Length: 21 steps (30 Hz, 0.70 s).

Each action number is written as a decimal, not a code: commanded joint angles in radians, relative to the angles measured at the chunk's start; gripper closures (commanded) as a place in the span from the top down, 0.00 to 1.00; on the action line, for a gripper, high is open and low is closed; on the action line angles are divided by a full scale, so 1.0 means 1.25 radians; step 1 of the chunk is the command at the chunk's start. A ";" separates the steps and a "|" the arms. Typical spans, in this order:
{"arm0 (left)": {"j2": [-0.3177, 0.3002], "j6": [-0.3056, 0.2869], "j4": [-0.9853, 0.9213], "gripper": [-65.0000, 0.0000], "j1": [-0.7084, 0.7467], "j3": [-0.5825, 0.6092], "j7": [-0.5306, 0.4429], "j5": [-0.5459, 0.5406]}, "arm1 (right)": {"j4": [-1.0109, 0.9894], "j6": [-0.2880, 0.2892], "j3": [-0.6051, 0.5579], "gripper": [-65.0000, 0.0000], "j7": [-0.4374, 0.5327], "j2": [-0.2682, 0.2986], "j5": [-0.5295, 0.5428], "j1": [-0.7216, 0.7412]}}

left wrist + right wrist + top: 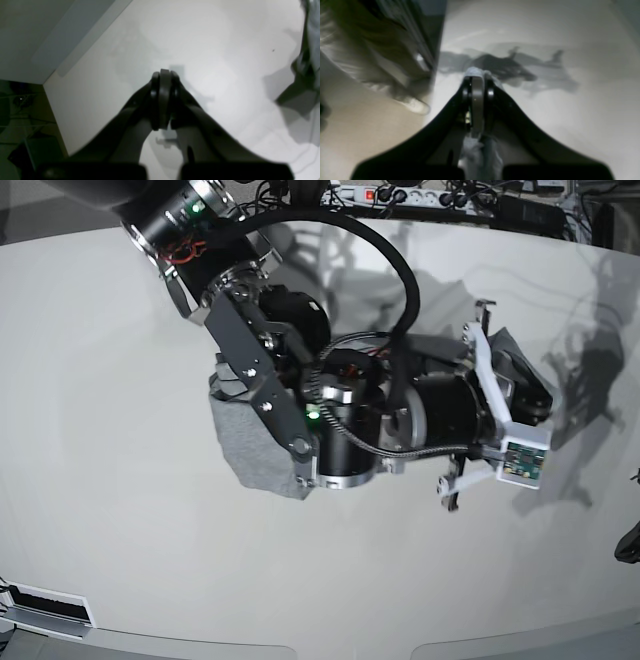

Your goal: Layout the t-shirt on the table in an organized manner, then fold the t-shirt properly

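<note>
Still laying out: my right gripper point(477, 82) pinches a fold of the t-shirt point(255, 445), bunched above the table point(100, 380) under that arm, while my left gripper point(163, 75) hangs pressed together, empty, needing a corner next.

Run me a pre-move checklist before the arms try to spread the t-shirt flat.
1. Right gripper has fabric: ok, shut on grey cloth of the t-shirt.
2. Left gripper has fabric: not ok, shut on nothing above the bare table.
3. Shirt laid flat: not ok, it hangs bunched under the arm in the base view.
4. Which part of the shirt is pinched: cannot tell.
5. Lettering side up or down: cannot tell, most of the shirt is hidden by the arm.
</note>
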 commanded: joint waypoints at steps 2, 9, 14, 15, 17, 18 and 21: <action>-0.022 0.004 0.005 0.00 -0.018 -0.012 -0.014 -0.004 | 0.013 -0.046 0.013 0.00 0.023 -0.007 -0.114 0.041; -0.022 0.004 0.005 0.00 -0.018 -0.012 -0.014 -0.004 | 0.018 -0.235 0.189 0.00 0.024 0.045 -0.457 0.096; -0.009 0.004 0.005 0.00 -0.018 -0.012 -0.014 -0.004 | 0.018 -0.384 0.392 0.00 0.021 0.140 -0.535 0.093; 0.001 0.004 0.005 0.00 -0.018 -0.012 -0.014 -0.004 | 0.018 -0.404 0.434 0.00 0.022 0.158 -0.543 0.093; 0.024 0.004 0.005 0.00 -0.016 -0.012 -0.009 -0.004 | 0.018 -0.435 0.513 0.00 0.026 0.193 -0.525 0.096; 0.036 0.004 0.005 0.00 -0.014 -0.012 -0.007 -0.004 | 0.018 -0.444 0.548 0.00 0.025 0.209 -0.500 0.095; 0.078 0.004 0.005 0.00 -0.002 -0.012 -0.004 -0.004 | 0.017 -0.425 0.619 0.00 0.023 0.247 -0.417 0.085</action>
